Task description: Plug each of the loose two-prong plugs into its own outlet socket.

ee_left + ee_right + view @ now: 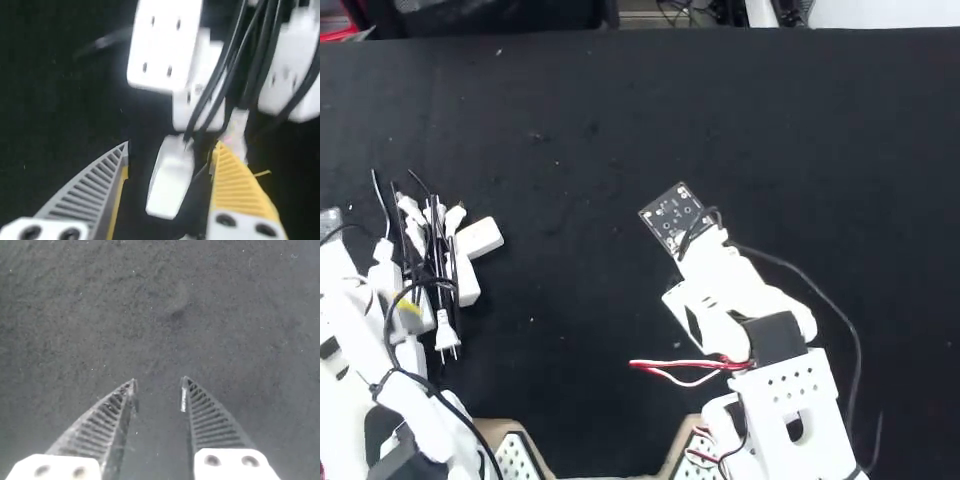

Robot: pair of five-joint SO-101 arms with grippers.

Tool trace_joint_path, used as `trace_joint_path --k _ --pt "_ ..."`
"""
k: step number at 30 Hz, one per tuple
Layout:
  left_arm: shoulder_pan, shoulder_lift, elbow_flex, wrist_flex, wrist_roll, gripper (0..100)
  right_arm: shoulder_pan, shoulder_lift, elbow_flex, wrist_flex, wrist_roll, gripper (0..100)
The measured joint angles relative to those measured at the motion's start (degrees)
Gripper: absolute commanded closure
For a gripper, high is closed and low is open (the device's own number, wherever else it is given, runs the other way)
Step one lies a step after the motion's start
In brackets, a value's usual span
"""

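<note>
The table (620,120) is topped with a plain black matte surface. Over on its left side a messy bundle is laid out: white outlet blocks (480,238) tangled up with black cables (430,250). A white two-prong plug (446,335) is set at the bundle's near end, prongs pointed toward the arms.

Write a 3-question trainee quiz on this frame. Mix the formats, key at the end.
1. True or false: the right gripper holds a plug.
2. What sits inside the open left gripper? A) a white plug B) a red wire C) nothing
3. Fill in: the tangle of sockets and cables lies by the ___ arm.
Key: 1 false; 2 A; 3 left.
</note>
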Motion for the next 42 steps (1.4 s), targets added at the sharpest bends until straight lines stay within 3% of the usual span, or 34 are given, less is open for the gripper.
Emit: trace_joint_path --k 8,13,15,20,29,34,37,42 --pt "-8.2 -0.1 9.6 -2.5 -17.7 74 0.0 0.0 2.9 -0.9 0.0 87.1" --pt "-6.4 -0.1 14.9 -6.8 -19.3 74 0.0 0.0 4.0 -2.2 0.0 87.1" --pt "-5.9 -0.1 16.1 -9.2 -19.3 77 0.0 0.0 4.0 -2.2 0.0 87.1" --pt "-4.9 -0.1 16.3 -9.6 -16.7 98 0.0 0.0 4.0 -2.2 0.0 87.1" --pt "-5.1 -0.8 5.0 3.1 -15.1 97 0.0 -0.4 4.0 -1.9 0.0 87.1" --pt "-5.1 -10.3 -2.0 9.7 -14.8 97 0.4 -9.9 4.8 0.3 0.1 87.1" --pt "-4.8 -18.1 -6.0 10.3 -11.1 97 4.5 -17.3 7.9 -1.0 0.0 87.1" --pt "7.9 -25.5 -10.7 10.7 -0.9 97 11.8 -23.6 19.9 -6.7 0.0 87.1"
